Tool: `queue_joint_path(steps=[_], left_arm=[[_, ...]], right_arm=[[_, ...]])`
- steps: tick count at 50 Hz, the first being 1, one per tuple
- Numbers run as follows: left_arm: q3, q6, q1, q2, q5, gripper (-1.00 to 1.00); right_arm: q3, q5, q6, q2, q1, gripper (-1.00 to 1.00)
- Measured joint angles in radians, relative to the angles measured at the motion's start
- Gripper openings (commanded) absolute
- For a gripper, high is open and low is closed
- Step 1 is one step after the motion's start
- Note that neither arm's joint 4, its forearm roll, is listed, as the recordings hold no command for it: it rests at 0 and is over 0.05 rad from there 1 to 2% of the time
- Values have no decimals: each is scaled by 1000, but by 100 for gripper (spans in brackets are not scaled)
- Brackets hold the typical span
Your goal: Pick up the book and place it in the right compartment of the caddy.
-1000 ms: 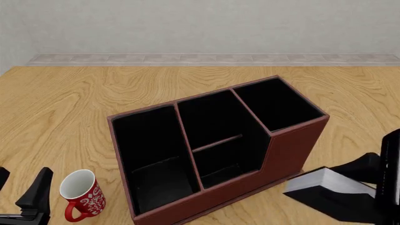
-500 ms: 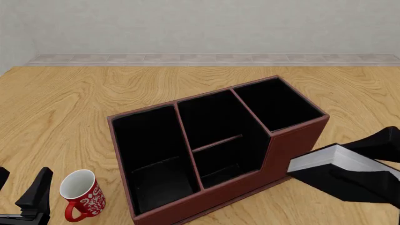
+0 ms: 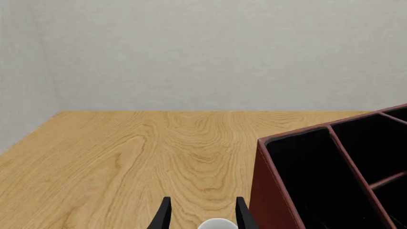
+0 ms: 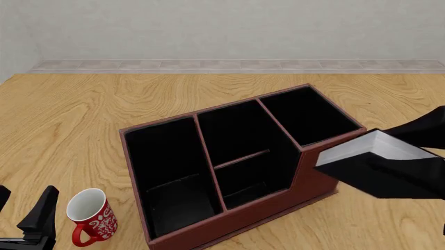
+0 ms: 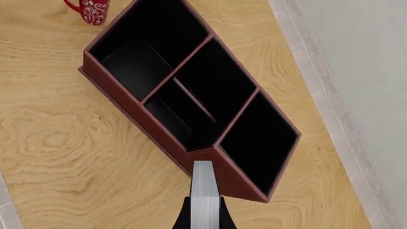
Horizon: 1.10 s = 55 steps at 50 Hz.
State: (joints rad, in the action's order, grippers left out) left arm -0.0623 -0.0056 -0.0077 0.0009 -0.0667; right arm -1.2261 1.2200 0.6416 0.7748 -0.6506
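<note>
The book point(image 4: 358, 152), black cover with white page edges, is held in the air by my right gripper point(image 4: 410, 156), just in front of the right end of the caddy point(image 4: 230, 225). The right compartment point(image 4: 309, 115) is a squarish black-lined well just behind and left of the book. In the right wrist view the book point(image 5: 203, 188) sits edge-on between the shut fingers point(image 5: 184, 215), above the caddy's front right corner point(image 5: 239, 191). My left gripper point(image 4: 22, 211) is open and low at the near left, beside the mug.
A red-and-white patterned mug point(image 4: 90, 216) stands upright on the table left of the caddy's long section. Its white rim point(image 3: 216, 224) shows between my left gripper's fingers point(image 3: 164, 217) in the left wrist view. The wooden table point(image 4: 83, 114) stretches back to a wall.
My right gripper has lifted the book off the table and carried it up and slightly back, level with the caddy's right front wall. The left arm has not moved.
</note>
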Motion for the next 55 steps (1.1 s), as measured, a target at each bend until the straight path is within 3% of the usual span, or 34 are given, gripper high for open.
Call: queue_joint_path(steps=[55], left_arm=[[0,0,0,0,0,100]], right_arm=[[-282,0,77,197,17,-100]])
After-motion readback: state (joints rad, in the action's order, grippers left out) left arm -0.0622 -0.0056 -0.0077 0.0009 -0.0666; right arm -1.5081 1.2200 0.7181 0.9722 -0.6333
